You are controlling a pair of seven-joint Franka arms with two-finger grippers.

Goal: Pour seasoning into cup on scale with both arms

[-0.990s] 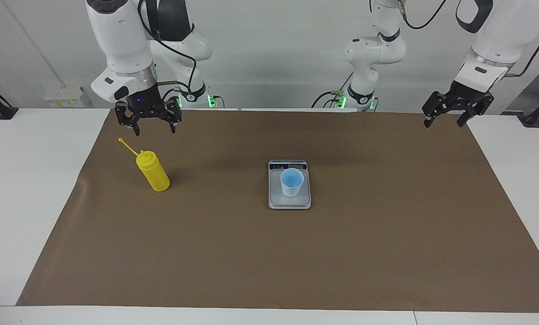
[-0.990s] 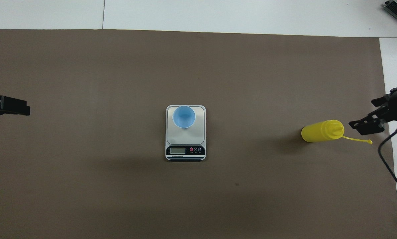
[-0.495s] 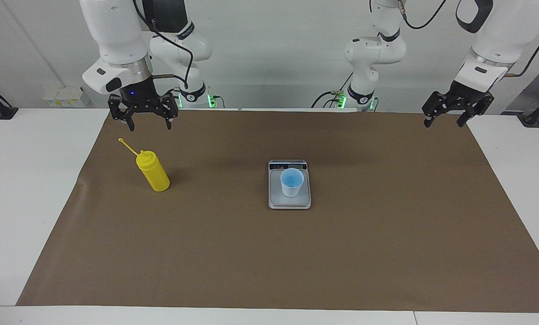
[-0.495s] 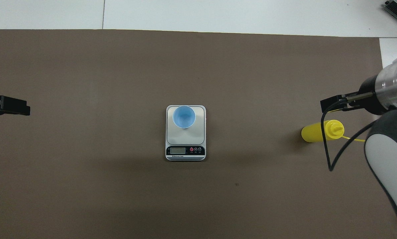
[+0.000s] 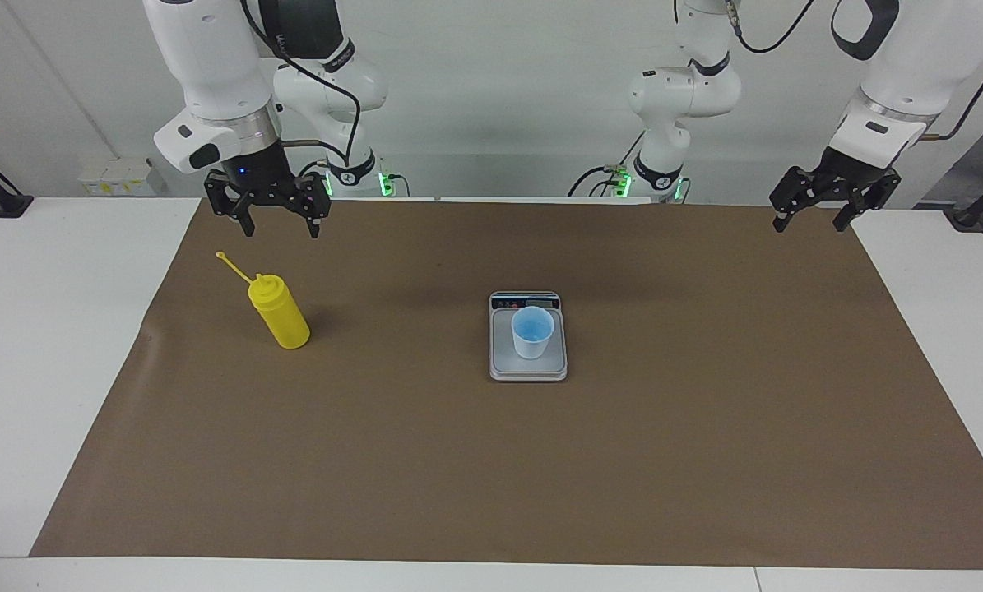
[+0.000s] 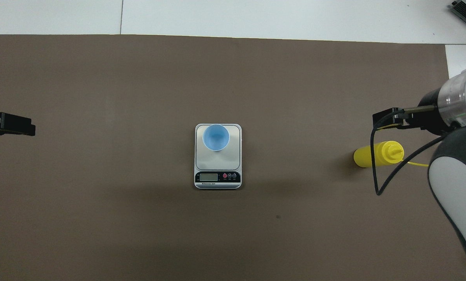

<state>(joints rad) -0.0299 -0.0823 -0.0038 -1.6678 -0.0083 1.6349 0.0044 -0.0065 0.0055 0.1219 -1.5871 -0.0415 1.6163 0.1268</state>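
Observation:
The yellow seasoning bottle (image 5: 280, 312) stands upright on the brown mat toward the right arm's end of the table, its cap strap sticking out. It also shows in the overhead view (image 6: 377, 155). The light-blue cup (image 5: 532, 331) stands on the scale's plate (image 5: 528, 367), mid-table; the overhead view shows both the cup (image 6: 216, 137) and the scale (image 6: 217, 177). My right gripper (image 5: 282, 233) is open and empty, raised over the mat beside the bottle, on the side of it away from the robots. My left gripper (image 5: 809, 226) is open and empty, waiting over the mat at the left arm's end.
The brown mat (image 5: 491, 460) covers most of the white table (image 5: 55, 345). In the overhead view the right arm's wrist (image 6: 451, 105) and black cable (image 6: 377, 171) hang over the bottle's nozzle end. Part of the left gripper (image 6: 8, 125) shows at that view's edge.
My right gripper has risen a little and turned, and its wrist has swung in over the bottle's nozzle end in the overhead view. The left arm, bottle, cup and scale have not moved.

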